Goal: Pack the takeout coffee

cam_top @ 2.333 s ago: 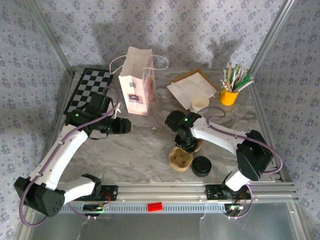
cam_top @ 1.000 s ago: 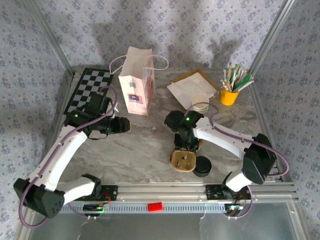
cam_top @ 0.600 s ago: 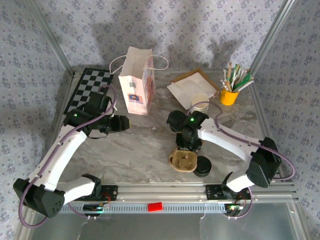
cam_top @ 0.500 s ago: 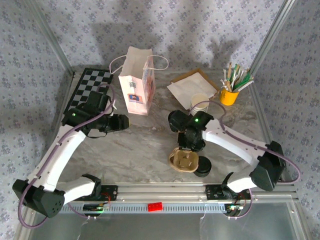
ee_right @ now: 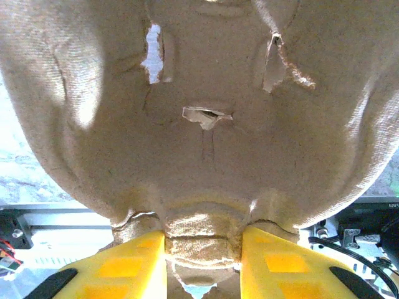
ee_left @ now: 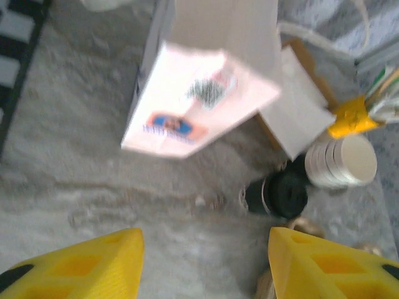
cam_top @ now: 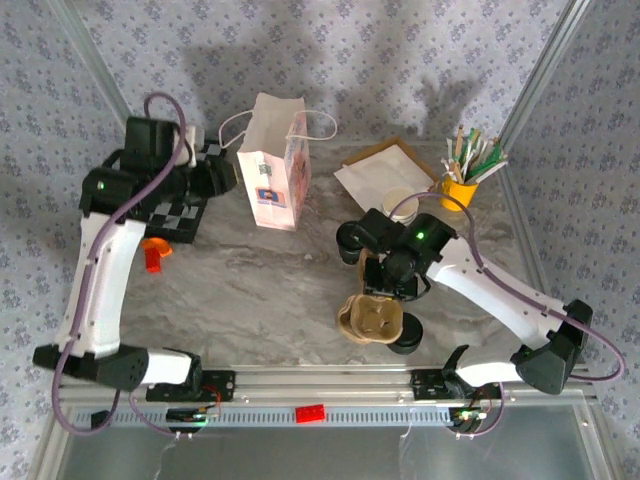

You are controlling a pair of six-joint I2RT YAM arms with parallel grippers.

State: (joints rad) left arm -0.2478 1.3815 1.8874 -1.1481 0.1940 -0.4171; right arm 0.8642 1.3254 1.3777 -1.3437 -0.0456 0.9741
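Note:
A brown pulp cup carrier [cam_top: 372, 318] hangs near the table's front, just left of a black lid [cam_top: 405, 337]. My right gripper [cam_top: 388, 288] is shut on a tab at the carrier's edge [ee_right: 202, 240], and the carrier's upper side spreads across the right wrist view. A pink-and-white paper bag [cam_top: 272, 165] stands upright at the back. My left gripper [cam_top: 218, 172] hovers open just left of the bag, high above the table. The left wrist view looks down on the bag [ee_left: 199, 93] with nothing between the yellow fingers [ee_left: 81, 265]. A stack of paper cups [cam_top: 400, 203] stands behind the right arm.
A yellow cup of stirrers [cam_top: 458, 190] and white napkins [cam_top: 375, 172] sit back right. A checkerboard mat [cam_top: 172, 215] lies back left, with a small orange object [cam_top: 152, 252] beside it. Metal frame posts border both sides.
My left arm has risen and swung back-left to the bag, uncovering the orange object. My right gripper has lifted the carrier by its tab.

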